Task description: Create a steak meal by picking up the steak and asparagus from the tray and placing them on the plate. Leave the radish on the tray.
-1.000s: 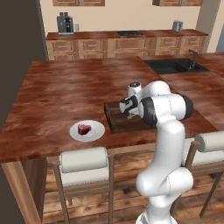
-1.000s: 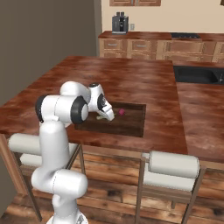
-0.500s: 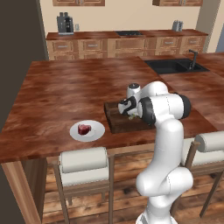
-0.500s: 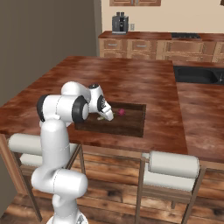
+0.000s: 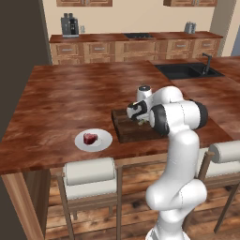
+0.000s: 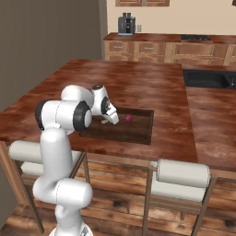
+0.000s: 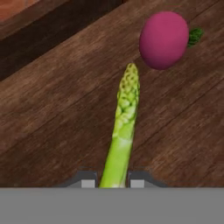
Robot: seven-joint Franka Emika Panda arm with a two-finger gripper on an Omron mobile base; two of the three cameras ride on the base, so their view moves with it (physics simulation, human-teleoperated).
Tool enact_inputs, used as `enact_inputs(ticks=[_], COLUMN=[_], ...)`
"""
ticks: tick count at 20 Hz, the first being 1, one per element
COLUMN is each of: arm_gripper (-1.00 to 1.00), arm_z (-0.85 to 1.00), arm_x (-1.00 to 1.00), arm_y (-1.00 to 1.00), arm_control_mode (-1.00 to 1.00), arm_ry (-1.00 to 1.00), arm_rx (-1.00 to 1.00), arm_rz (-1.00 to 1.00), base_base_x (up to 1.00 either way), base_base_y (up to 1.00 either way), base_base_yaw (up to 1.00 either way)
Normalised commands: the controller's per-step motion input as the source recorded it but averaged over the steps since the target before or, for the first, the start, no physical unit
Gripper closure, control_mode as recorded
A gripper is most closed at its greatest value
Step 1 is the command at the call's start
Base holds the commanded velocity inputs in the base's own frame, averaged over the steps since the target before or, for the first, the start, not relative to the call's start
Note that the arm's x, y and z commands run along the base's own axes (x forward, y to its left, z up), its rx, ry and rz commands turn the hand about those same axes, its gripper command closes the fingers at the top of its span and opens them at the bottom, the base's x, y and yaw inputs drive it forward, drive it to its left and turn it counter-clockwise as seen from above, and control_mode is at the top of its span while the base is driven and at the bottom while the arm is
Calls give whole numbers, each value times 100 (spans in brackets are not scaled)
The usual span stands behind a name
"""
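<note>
In my hand view the gripper pinches the asparagus, its base cut off. My arm bends low over the tray, hiding the fingertips.

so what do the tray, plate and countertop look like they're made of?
Tray: dark brown wood, matte, with grain lines running along its floor in the hand view.
Plate: plain white, smooth, probably ceramic or plastic; the render leaves that open.
Countertop: reddish wood with bold swirling grain and a slight sheen, likely varnished.
</note>
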Motion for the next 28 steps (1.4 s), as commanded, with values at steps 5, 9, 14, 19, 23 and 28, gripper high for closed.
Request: enact_inputs(ticks=[5,9,14,19,23,28], arm_gripper=[100,100,100,100,100,100], arm_z=[51,44,20,1,0,-1], arm_x=[-38,-36,-38,-40,-38,-5], arm_y=[39,73,92,82,73,41], arm_control_mode=[-100,-100,-100,-100,-100,-100], arm_ry=[-1,0,1,3,4,9], arm_rx=[0,0,0,0,-2,-5], arm_rz=[6,12,16,16,15,11], base_base_x=[0,0,0,0,0,0], base_base_y=[0,0,0,0,0,0], base_base_yaw=[0,0,0,0,0,0])
